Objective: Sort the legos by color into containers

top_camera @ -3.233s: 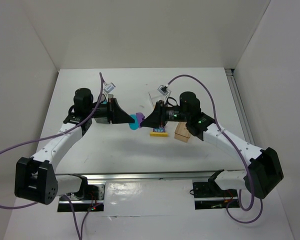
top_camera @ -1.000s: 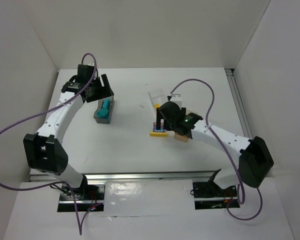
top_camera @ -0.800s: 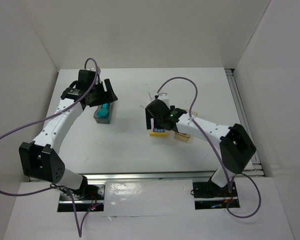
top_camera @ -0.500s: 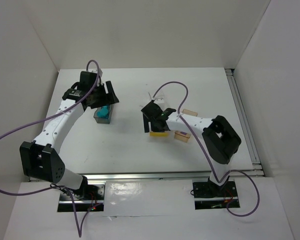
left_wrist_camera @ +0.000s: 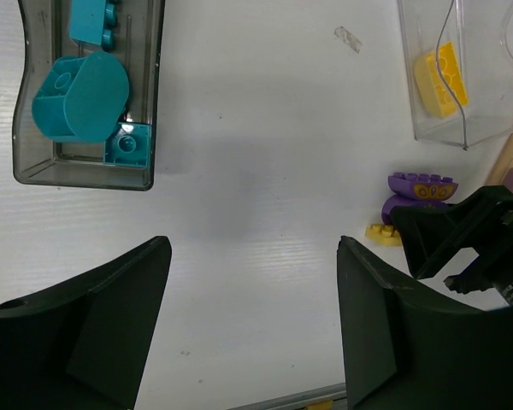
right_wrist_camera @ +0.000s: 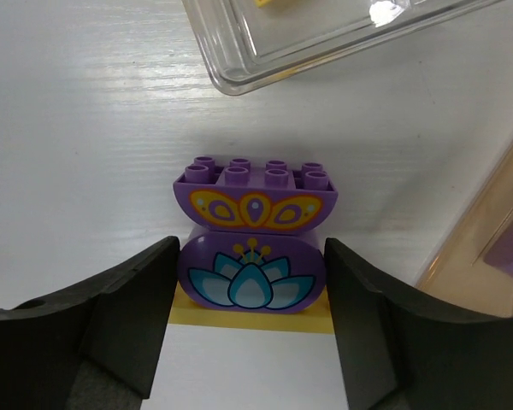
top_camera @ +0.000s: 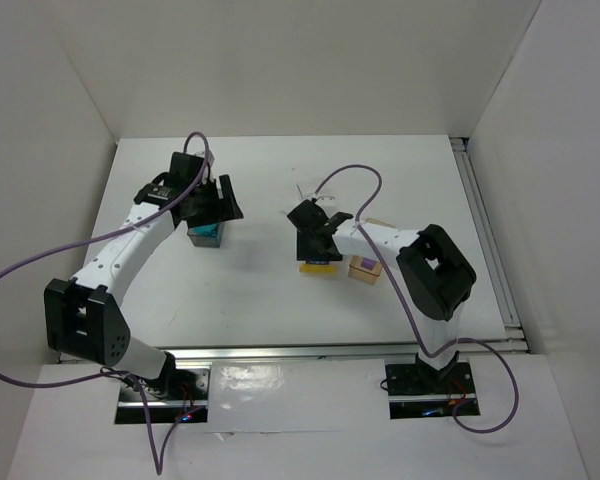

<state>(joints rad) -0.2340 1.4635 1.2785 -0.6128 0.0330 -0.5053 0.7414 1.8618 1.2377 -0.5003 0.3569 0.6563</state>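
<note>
A purple lego with a lotus print [right_wrist_camera: 252, 275] stands on the thin yellow plate [right_wrist_camera: 248, 318], with a second purple lego [right_wrist_camera: 255, 201] on top of it. My right gripper [right_wrist_camera: 252, 286] is low around the lotus brick, a finger against each of its sides, and the stack rests on the table [top_camera: 320, 266]. My left gripper [left_wrist_camera: 252, 256] hangs open over bare table beside the dark grey container [left_wrist_camera: 21, 128], which holds teal legos [left_wrist_camera: 79, 107]. The clear container [left_wrist_camera: 462, 85] holds a yellow lego [left_wrist_camera: 436, 81].
The tan wood box [top_camera: 365, 268] sits just right of the yellow plate with a purple piece [right_wrist_camera: 509, 248] inside. The clear container's corner [right_wrist_camera: 325, 34] lies close behind the purple stack. White walls enclose the table on three sides.
The right arm has swung round and lowered its gripper around the purple lego, and its jaws have opened wider. The left gripper has moved left to beside the grey container.
</note>
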